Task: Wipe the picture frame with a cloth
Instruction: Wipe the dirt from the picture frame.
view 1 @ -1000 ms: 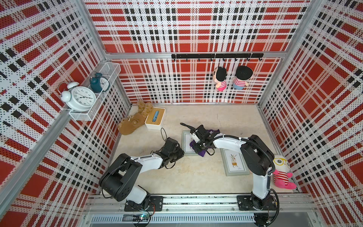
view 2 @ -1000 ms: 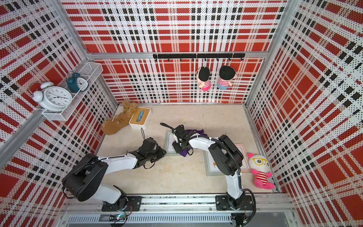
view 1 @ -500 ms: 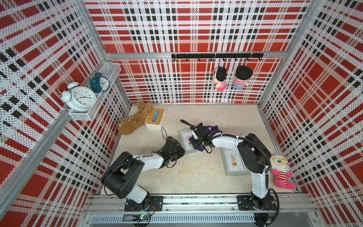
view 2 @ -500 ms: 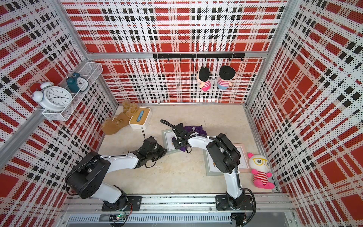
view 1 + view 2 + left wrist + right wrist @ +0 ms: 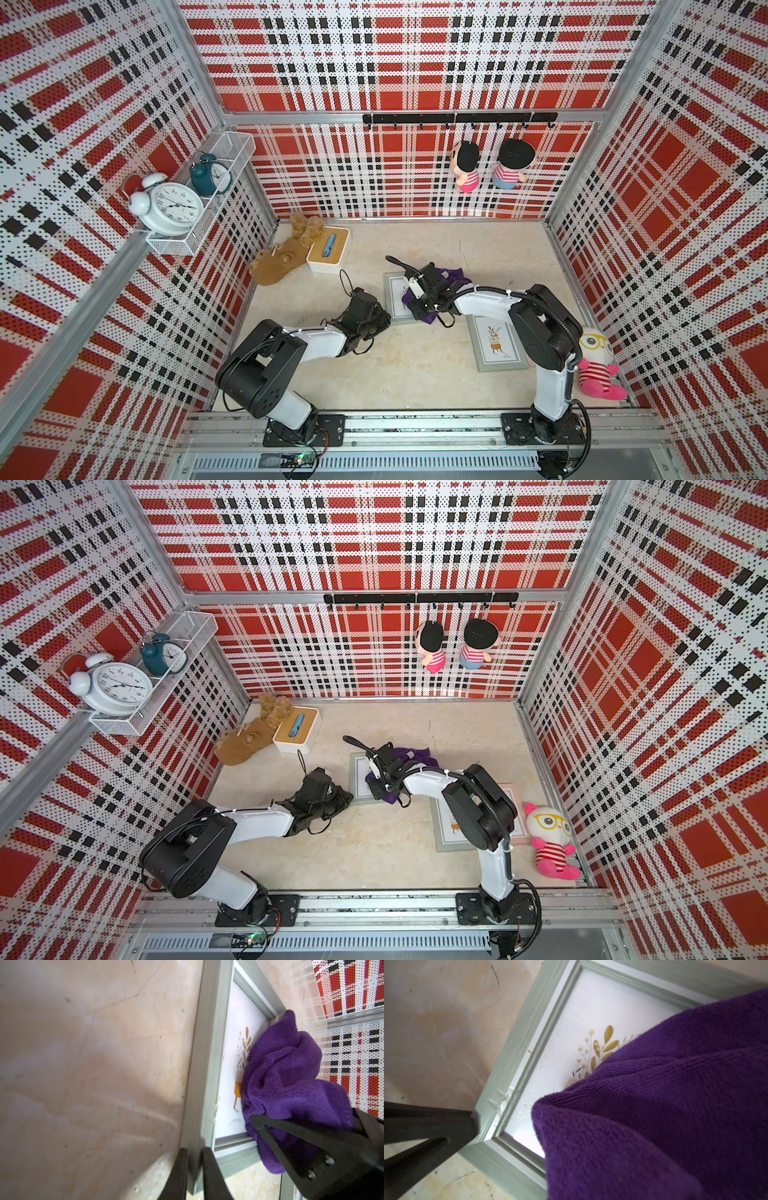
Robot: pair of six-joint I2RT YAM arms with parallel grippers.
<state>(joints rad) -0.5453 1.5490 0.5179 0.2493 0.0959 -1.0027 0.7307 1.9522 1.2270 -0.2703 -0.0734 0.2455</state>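
A grey-green picture frame (image 5: 394, 291) (image 5: 357, 771) lies flat mid-table, with a plant print behind its glass (image 5: 571, 1022). A bunched deep purple cloth (image 5: 428, 318) (image 5: 390, 799) covers the frame's right part (image 5: 286, 1076). My right gripper (image 5: 417, 306) is shut on the cloth and presses it on the glass; in the right wrist view the cloth (image 5: 664, 1105) hides its fingers. My left gripper (image 5: 384, 321) (image 5: 195, 1159) has its jaws shut on the frame's near-left edge (image 5: 205, 1064). Both left fingers show at that corner.
A second picture frame (image 5: 496, 349) lies under the right arm's elbow. A tan plush toy (image 5: 282, 266) and a white box with a wooden lid (image 5: 328, 251) sit at the back left. A pink-and-white doll (image 5: 598, 361) lies by the right wall.
The left jaws have closed in on the frame's edge. The right gripper has shifted the cloth a little across the glass, and the frame has turned slightly.
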